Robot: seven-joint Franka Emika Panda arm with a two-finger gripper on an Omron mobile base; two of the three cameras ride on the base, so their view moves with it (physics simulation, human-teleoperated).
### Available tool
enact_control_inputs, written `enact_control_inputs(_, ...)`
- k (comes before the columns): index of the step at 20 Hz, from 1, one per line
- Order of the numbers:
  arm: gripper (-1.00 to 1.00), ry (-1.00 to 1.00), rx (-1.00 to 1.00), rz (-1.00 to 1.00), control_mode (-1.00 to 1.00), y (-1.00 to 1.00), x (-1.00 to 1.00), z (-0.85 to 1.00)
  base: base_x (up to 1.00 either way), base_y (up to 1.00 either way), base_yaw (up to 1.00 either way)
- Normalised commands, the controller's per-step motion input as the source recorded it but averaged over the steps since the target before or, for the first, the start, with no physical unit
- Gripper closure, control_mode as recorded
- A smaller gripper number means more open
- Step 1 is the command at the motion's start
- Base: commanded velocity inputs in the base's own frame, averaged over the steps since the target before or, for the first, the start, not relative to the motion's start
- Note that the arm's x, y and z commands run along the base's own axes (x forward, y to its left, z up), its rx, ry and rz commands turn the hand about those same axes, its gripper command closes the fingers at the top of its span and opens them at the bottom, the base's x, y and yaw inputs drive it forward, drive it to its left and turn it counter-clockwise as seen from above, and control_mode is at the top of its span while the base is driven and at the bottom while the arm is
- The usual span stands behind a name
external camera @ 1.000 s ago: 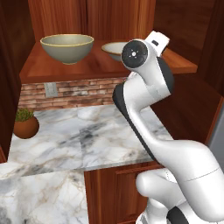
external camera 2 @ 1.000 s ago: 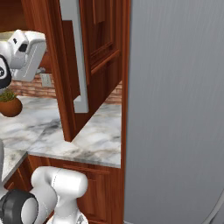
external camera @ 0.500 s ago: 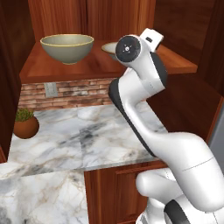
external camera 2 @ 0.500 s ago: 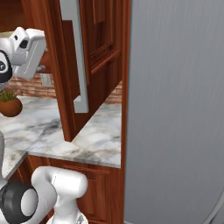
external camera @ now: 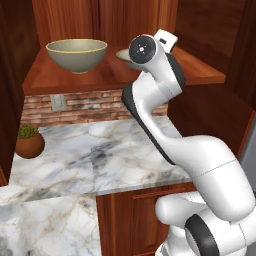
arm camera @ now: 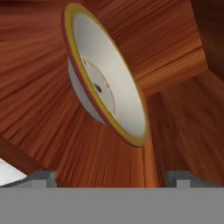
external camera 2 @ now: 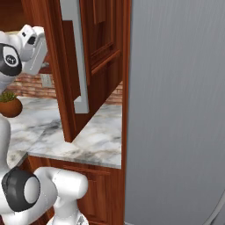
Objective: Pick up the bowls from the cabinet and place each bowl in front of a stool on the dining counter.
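The deep grey-olive bowl stands at the left of the cabinet's shelf board. To its right, the shallower cream bowl peeks out from behind my wrist. In the hand view this cream bowl looks large and tilted, with a yellow rim and a pale inside, on the red-brown wood just ahead of my gripper. The gripper is open, its two fingertips set wide apart with nothing between them and clear of the bowl. My hand is raised to shelf height.
A marble worktop lies below the shelf against a brick wall, with a terracotta plant pot at its left. An open cabinet door and a tall grey panel stand to the right.
The wrist and hand have swung a little left and further in over the shelf, closing on the cream bowl. Both bowls have stayed put.
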Motion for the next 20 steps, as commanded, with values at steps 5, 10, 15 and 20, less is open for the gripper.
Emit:
enact_control_inputs(5,-1.00,0.03,0.00,0.13,-1.00,0.00,0.31,0.00,0.00,0.00,0.00)
enact_control_inputs(10,-1.00,0.03,-0.06,0.07,-1.00,0.00,0.16,-0.02,0.00,0.00,0.00)
enact_control_inputs(15,-1.00,0.05,-0.06,0.05,-1.00,0.00,0.15,-0.11,0.00,0.00,0.00)
enact_control_inputs(20,-1.00,0.05,-0.02,0.05,-1.00,0.00,0.20,-0.10,0.00,0.00,0.00)
